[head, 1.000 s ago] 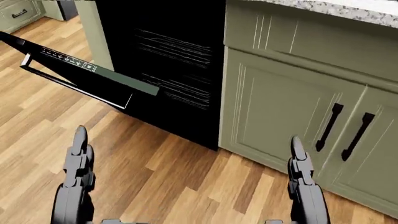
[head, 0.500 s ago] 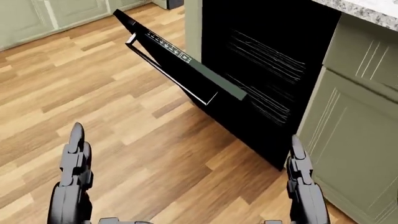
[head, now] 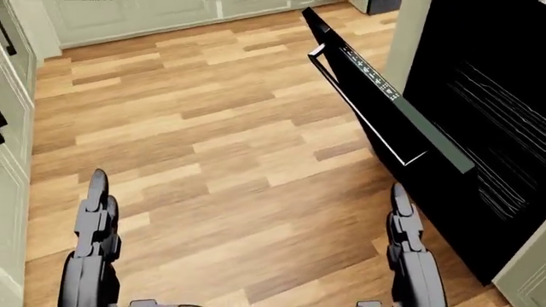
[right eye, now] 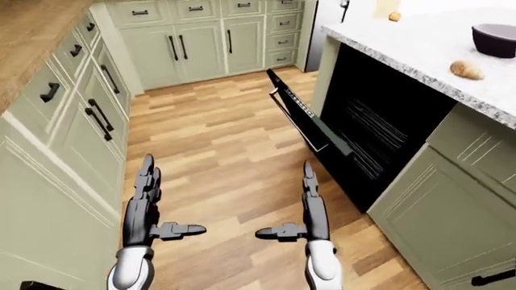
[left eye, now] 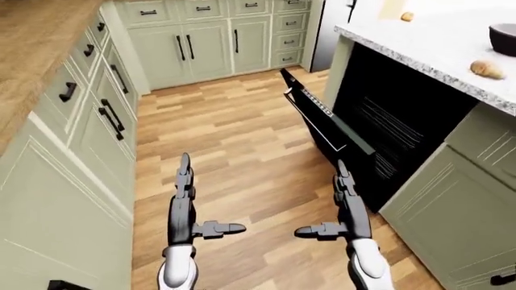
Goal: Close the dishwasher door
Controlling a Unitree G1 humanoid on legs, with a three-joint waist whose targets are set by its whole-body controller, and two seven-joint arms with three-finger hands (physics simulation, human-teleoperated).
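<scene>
2 dark grey segmented hands (left eye: 191,208), black fingers (left eye: 344,181), glossy white wrists (left eye: 367,264).

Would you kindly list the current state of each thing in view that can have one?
dishwasher door: open, tilted partway down, untouched
dishwasher: interior exposed, racks pushed in
left hand: open, empty, fingers extended
right hand: open, empty, short of the door
cabinet doors: shut
bowl: upright on the counter

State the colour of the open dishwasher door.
Black; the dishwasher door shows best in the head view.
</scene>
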